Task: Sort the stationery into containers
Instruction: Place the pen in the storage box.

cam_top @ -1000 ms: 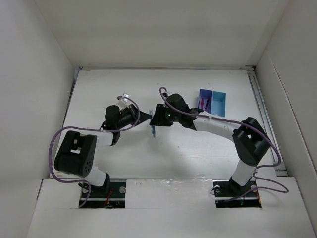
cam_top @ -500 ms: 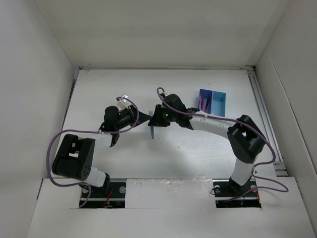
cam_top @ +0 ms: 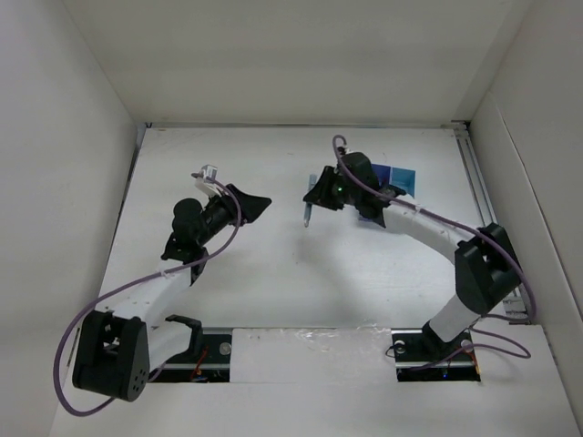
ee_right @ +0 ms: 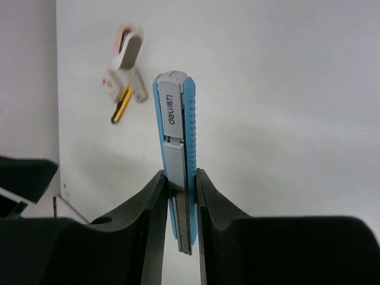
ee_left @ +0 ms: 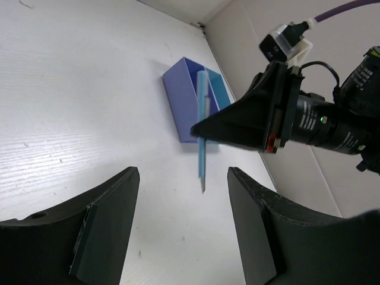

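While wide open and empty, left gripper (cam_top: 258,202) poised at 9 o'clock. At centre, right gripper (ee_right: 179,178) closed narrowly on light-blue cutter (ee_right: 177,119), pinched toward blade end, above worktop (cam_top: 273,273). Probably light, rigid, smooth-sided, so liable to pivot; safest gripped mid-body across flat faces. Containers (ee_left: 190,107) beyond, at 2 o'clock.

**Workspace enclosure.** A flat white table top (cam_top: 273,282), which shows a faint lengthwise grain in the left wrist view, is boxed in by plain matte white panels: a left wall panel (cam_top: 64,137), a back wall panel (cam_top: 301,55) and a right wall panel (cam_top: 537,118). A thin pale metal rail (cam_top: 481,209) runs along the table's right edge. A white front board (cam_top: 310,382) spans the near edge. Lighting is even and diffuse, casting only soft shadows.
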